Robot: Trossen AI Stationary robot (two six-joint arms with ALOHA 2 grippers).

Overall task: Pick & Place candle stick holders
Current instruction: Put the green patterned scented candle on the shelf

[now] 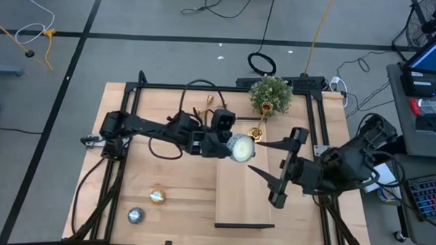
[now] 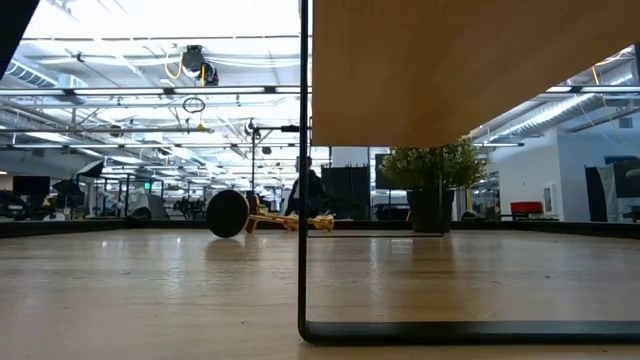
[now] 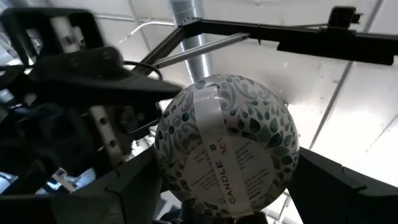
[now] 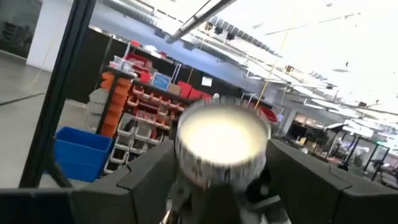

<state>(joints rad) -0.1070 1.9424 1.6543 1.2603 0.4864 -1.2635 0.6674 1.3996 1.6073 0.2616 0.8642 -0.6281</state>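
Gold candle stick holders: 3 visible, far side.

One (image 1: pixel 257 131) stands upright on the raised board just in front of the plant pot, shiny gold, base + slim stem; in low view (image 2: pixel 290 221) it's out of sight.

2nd one (image 1: pixel 209 102) small, gold, further back, well left of the plant; lying on its side in low view.

3rd: partly seen, lying next to the 2nd.
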